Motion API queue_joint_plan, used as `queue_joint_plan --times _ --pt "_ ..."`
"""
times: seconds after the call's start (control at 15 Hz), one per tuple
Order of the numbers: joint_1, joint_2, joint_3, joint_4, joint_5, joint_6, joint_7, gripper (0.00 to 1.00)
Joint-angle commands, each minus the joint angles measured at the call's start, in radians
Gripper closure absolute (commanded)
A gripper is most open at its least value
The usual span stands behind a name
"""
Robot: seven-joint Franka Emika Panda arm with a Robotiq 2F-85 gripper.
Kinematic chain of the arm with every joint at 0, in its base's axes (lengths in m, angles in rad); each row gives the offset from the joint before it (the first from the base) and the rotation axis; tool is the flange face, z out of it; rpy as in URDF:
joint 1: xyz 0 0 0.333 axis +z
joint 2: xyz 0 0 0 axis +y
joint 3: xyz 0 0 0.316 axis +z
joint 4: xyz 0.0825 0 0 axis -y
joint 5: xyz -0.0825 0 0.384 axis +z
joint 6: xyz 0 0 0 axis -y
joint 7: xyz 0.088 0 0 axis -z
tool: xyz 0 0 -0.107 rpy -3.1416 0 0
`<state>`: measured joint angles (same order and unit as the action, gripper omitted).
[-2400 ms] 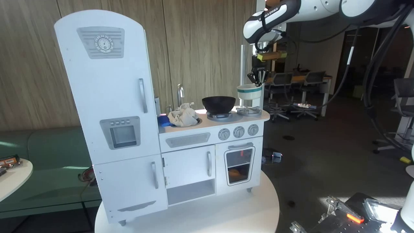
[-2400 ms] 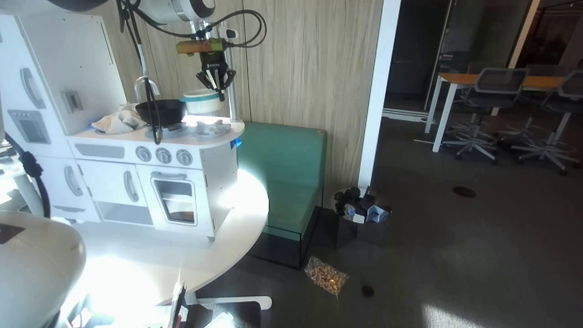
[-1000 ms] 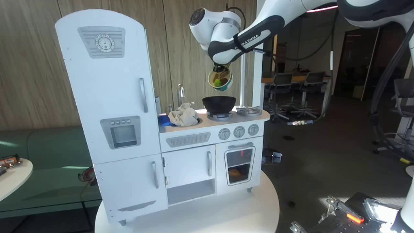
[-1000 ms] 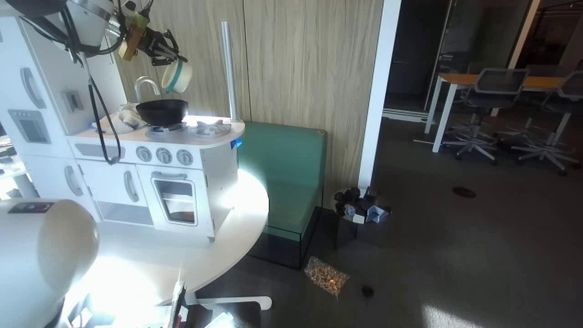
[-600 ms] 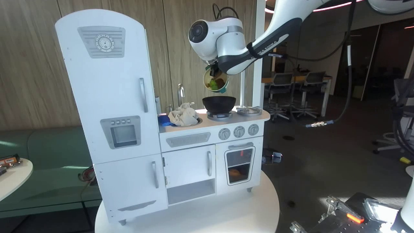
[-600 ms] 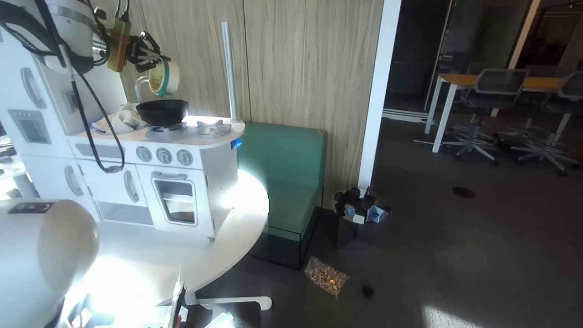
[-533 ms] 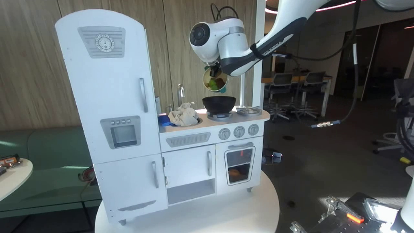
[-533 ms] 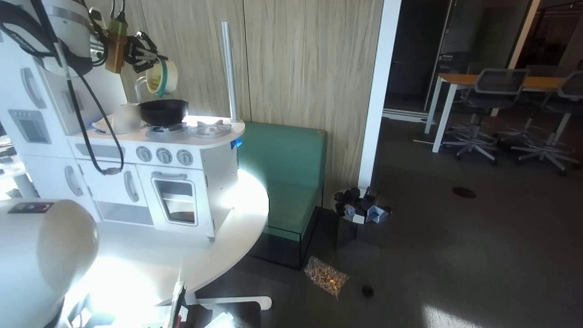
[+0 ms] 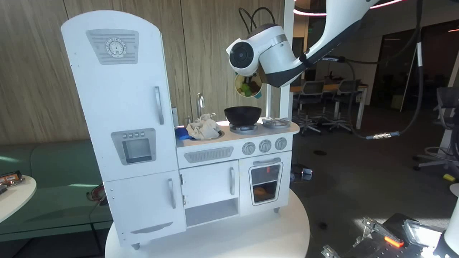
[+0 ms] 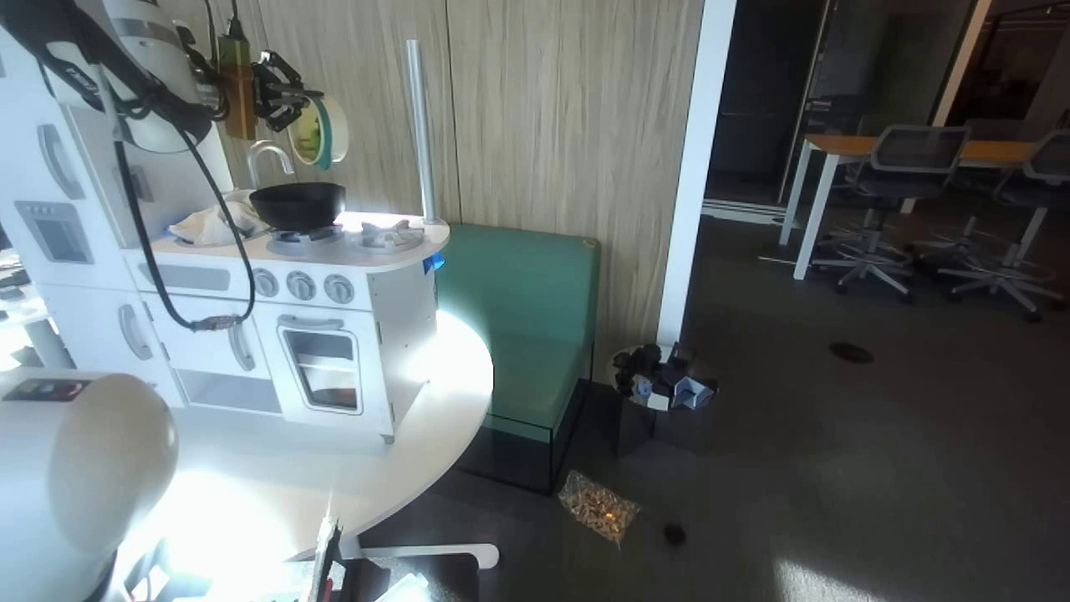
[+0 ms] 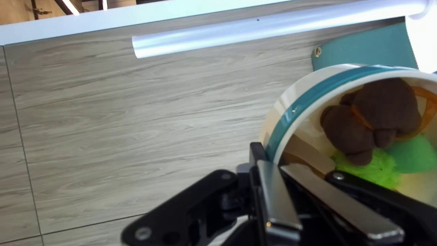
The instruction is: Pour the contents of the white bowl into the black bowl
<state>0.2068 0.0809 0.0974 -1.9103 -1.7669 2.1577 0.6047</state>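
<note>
The white bowl [image 10: 324,134], brown piece [image 11: 385,106] and green pieces [image 11: 370,171] inside, is tipped sideways above and apart from the black bowl [image 9: 242,116]. Level-ish gripper [image 11: 277,165] has jaws pinched on the rim, arm [image 9: 279,57] angled down to a bent wrist. Burner [image 9: 243,130] under the black bowl, cloth [image 9: 203,128] and tap [image 9: 198,106] near; cable [image 10: 217,323] hangs in front of the toy kitchen [image 9: 166,145] in an exterior view.

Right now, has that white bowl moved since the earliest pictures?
Yes: in both exterior views, the white bowl is higher and further left, nearer the faucet.
</note>
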Motion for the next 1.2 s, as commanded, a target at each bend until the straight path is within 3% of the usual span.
queue_joint_plan --times 0.0,0.33,0.8,1.13 --pt "-0.045 -0.009 0.007 -0.042 -0.114 0.054 0.071 0.98" --pt "-0.055 -0.009 0.019 -0.096 -0.326 0.098 0.244 0.98" --pt "-0.039 -0.031 0.06 -0.134 -0.532 0.082 0.43 0.98" --pt "-0.039 -0.048 0.076 -0.145 -0.835 0.031 0.579 0.98"
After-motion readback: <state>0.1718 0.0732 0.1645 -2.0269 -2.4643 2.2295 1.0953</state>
